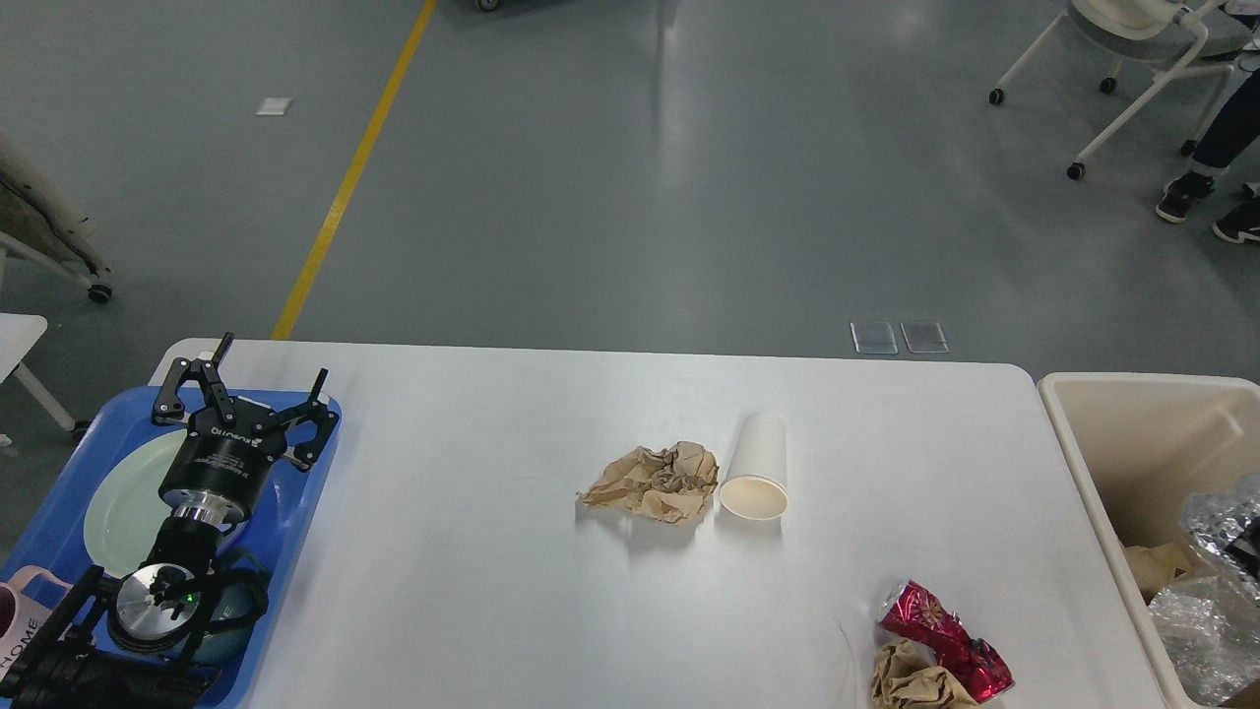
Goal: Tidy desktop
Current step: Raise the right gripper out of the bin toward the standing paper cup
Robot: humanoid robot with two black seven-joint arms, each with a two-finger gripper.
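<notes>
Left gripper (241, 402) hovers over blue tray (300, 502) at 9 o'clock, fingers spread, empty. Right gripper off-frame. Desktop (472, 591) fills lower center; paper cup (755, 480) on its side touching brown paper wad (653, 481); red wrapper (943, 640) at 5 o'clock.

On the desktop (472, 591) a paper wad (652, 482) lay near the middle, a tipped cup (755, 480) touching its right side; a foil wrapper (942, 640) and another paper wad (915, 679) sat together at the near right; a tray (300, 492) lay far left; a bin (1142, 433) stood off the right edge.
</notes>
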